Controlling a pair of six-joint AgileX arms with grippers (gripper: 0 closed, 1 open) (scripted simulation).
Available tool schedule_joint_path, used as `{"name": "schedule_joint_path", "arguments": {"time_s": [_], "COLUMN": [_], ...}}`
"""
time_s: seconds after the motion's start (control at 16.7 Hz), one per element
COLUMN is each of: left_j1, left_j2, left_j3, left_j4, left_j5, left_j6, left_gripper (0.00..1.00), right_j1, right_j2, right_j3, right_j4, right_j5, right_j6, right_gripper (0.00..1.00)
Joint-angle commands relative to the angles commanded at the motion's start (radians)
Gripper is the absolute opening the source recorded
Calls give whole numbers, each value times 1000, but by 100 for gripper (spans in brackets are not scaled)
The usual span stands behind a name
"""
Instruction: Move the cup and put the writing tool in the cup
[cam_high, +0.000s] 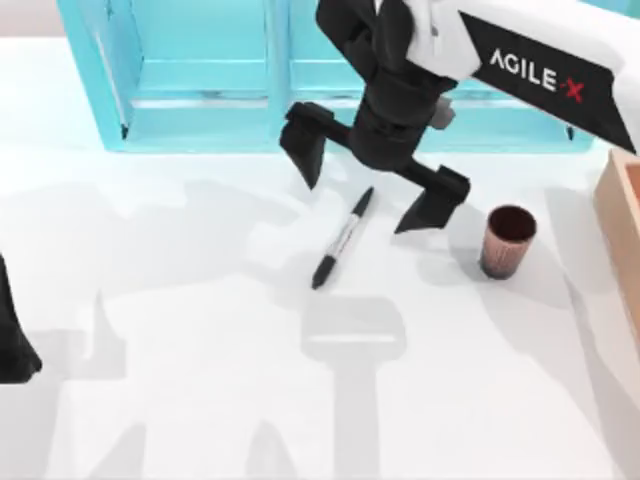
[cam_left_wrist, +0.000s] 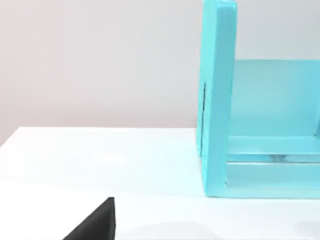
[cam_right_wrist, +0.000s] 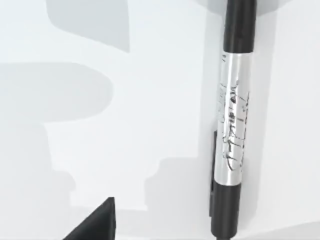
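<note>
The right pincer (cam_high: 372, 188) hangs spread wide above the marker (cam_high: 342, 238), the cup (cam_high: 507, 241) beside it.

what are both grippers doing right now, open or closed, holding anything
Right gripper: open, holding nothing, above the slim black marker with grey label band lying on the table.
Left gripper: parked at the table's left edge.

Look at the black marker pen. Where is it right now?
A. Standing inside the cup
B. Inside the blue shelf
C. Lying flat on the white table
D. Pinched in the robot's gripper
C. The marker lies flat on the table, left of the cup, with the open right gripper above it, not gripping it.
</note>
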Motion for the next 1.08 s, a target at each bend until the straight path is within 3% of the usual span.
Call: {"name": "schedule_joint_path", "arguments": {"time_s": [0.42, 0.72, 1.08], "left_j1": [0, 0, 0], "left_j2": [0, 0, 0], "left_j3": [0, 0, 0], "left_j4": [0, 0, 0], "left_j5": [0, 0, 0], "left_j6": [0, 0, 0], "left_gripper": [100, 100, 100], "right_j1": [22, 24, 24], "right_j2": [140, 151, 151], "right_j3": [-87, -93, -93], "right_j4": [235, 249, 249], "right_j5": [5, 6, 6], "right_j6": [23, 24, 24], "right_gripper": [100, 100, 55]}}
